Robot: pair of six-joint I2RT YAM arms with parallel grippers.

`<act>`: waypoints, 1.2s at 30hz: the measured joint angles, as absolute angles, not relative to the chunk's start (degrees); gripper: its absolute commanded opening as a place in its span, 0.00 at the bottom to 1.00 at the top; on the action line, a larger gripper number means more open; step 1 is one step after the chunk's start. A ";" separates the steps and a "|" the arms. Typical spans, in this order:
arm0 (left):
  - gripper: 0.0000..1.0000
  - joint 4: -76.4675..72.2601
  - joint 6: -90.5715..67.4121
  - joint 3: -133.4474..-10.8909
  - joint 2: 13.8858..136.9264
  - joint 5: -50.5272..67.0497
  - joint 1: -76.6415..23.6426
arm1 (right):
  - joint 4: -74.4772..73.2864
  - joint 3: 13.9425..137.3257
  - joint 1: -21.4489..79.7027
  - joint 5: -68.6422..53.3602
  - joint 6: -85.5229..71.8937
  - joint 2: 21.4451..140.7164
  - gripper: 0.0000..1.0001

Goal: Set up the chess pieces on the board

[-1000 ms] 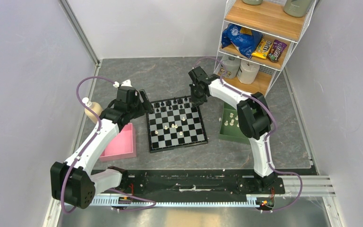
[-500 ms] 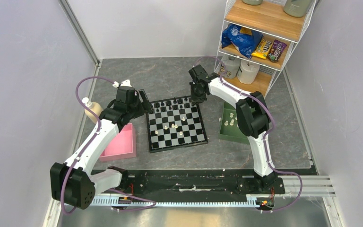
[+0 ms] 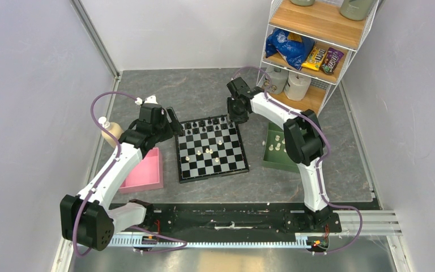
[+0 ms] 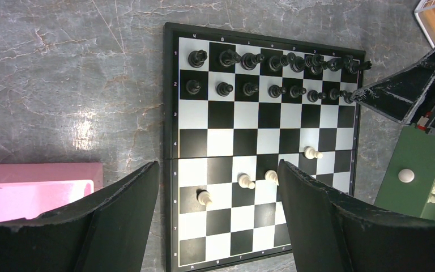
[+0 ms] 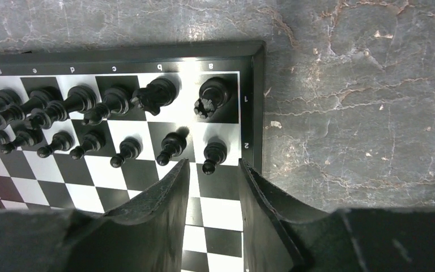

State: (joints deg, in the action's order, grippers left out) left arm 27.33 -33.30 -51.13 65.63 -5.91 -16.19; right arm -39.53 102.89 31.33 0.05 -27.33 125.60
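The board [image 3: 232, 161] lies in the middle of the table. Black chess pieces [image 4: 272, 59] fill its two far rows. Several white pieces [image 4: 245, 181] stand loose near the middle. My right gripper [image 3: 233, 116] is open over the board's far right corner. In the right wrist view, the corner black pawn [image 5: 214, 154] stands on its square just ahead of the gripper [image 5: 212, 164], level with the fingertips and apart from both. My left gripper [image 3: 175, 126] is wide open and empty above the board's left edge, also in the left wrist view [image 4: 218, 165].
A green tray [image 3: 267, 161] with more white pieces lies right of the board. A pink tray [image 3: 144, 180] lies to the left. A wire shelf [image 3: 311, 45] with snacks and rolls stands at the back right. A tan object [image 3: 112, 133] sits by the left wall.
The right arm has shifted very slightly toward the back. Its gripper has opened. Nothing else has visibly changed.
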 measured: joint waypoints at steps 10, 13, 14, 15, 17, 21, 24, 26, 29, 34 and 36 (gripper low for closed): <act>0.83 27.31 -33.30 -51.13 65.65 -5.93 -16.19 | -39.90 96.84 31.51 0.19 -26.83 114.93 0.49; 0.83 27.33 -33.30 -51.13 65.65 -6.04 -16.19 | -39.97 94.43 32.29 -0.47 -27.00 111.39 0.50; 0.83 27.33 -33.30 -51.13 65.65 -6.17 -16.19 | -39.97 93.76 33.06 -0.62 -27.03 110.43 0.50; 0.83 27.31 -33.30 -51.13 65.65 -6.42 -16.19 | -39.97 93.41 34.15 -0.80 -27.14 109.75 0.50; 0.84 27.33 -33.30 -51.13 65.63 -7.31 -16.19 | -39.90 93.23 36.99 -1.52 -27.33 109.30 0.49; 0.84 27.55 -33.34 -51.13 64.97 -9.87 -16.19 | -39.72 93.51 44.01 -3.70 -27.68 109.84 0.47; 0.86 28.51 -33.41 -51.13 64.12 -12.99 -15.88 | -39.70 95.31 48.47 -5.02 -27.94 111.92 0.45; 0.87 29.74 -33.80 -51.13 63.61 -14.57 -14.83 | -39.48 96.92 50.85 -5.78 -28.10 114.10 0.44; 0.88 31.09 -34.35 -51.13 63.13 -15.46 -12.01 | -39.53 98.63 52.73 -6.13 -28.42 116.57 0.43; 0.88 32.25 -34.92 -51.13 63.07 -15.92 -6.68 | -39.59 100.97 54.52 -6.22 -28.47 119.68 0.42; 0.88 33.04 -35.24 -51.13 63.11 -15.66 -4.89 | -39.66 102.35 55.02 -6.20 -28.45 120.90 0.42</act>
